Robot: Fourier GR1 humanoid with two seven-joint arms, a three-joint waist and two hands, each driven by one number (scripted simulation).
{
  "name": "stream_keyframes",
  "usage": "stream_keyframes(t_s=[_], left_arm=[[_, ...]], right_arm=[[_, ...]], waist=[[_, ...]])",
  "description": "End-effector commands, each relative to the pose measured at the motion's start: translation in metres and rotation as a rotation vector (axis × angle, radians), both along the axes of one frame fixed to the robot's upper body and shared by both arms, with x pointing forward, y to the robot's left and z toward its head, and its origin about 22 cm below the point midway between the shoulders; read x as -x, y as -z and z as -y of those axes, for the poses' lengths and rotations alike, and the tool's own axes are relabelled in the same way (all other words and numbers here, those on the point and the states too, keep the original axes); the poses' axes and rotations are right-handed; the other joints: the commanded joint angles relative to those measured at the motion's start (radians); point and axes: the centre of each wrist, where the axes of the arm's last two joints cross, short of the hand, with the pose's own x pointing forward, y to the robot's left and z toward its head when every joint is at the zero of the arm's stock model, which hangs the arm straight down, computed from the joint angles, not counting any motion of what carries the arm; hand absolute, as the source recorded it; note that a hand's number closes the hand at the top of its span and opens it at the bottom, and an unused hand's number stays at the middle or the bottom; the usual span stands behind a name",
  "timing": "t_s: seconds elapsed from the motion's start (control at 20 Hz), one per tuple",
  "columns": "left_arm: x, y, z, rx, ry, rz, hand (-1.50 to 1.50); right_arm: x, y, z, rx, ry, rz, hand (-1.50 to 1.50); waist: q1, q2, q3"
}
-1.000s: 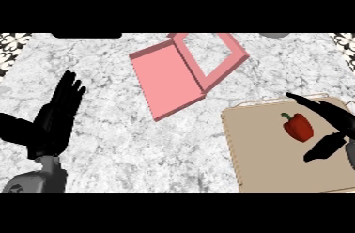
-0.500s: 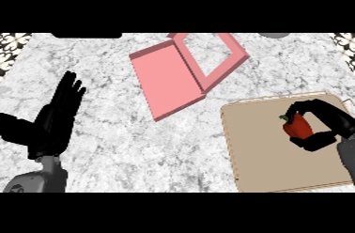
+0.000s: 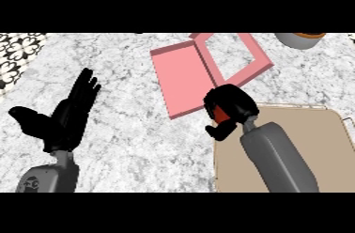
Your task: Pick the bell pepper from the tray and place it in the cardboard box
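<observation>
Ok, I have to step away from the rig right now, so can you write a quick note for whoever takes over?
Right hand: fingers curled round the red bell pepper, held at the tray's upper-left corner, just short of the pink box.
Left hand: open, fingers up, resting at the left of the view, holding nothing.
Done: pepper picked up and off the tray's surface.
Left: carry it over the open box, which lies up and left of the tray with its lid flapped open, then set it inside and let go.
</observation>
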Motion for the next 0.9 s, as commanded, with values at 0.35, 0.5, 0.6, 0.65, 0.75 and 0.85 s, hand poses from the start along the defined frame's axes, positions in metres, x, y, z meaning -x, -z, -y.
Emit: stream_keyframes(t_s=[0.35,0.5,0.6,0.65,0.75,0.85], left_arm=[[-0.012,-0.005,0.028,-0.009,0.131,0.0,0.0],[-0.014,-0.006,0.036,-0.001,0.14,0.004,0.0],[-0.016,-0.007,0.04,0.012,0.148,0.01,0.0],[-0.017,-0.007,0.037,0.006,0.145,0.014,0.0],[-0.017,-0.006,0.042,0.017,0.147,-0.002,0.0],[-0.018,-0.007,0.034,-0.006,0.131,-0.002,0.0]], right_arm=[[0.023,-0.078,-0.14,0.185,0.023,0.351,1.5],[0.031,-0.104,-0.16,0.179,0.061,0.412,1.5],[0.038,-0.114,-0.165,0.088,0.121,0.425,1.5],[0.037,-0.12,-0.164,0.025,0.183,0.427,1.5],[0.041,-0.137,-0.172,-0.024,0.254,0.473,1.5],[0.042,-0.149,-0.18,-0.054,0.34,0.508,1.5]], waist=[[0.11,0.014,0.005],[0.116,0.01,0.005],[0.115,0.01,0.006],[0.116,0.012,0.007],[0.103,0.008,0.006],[0.101,0.008,0.005]])
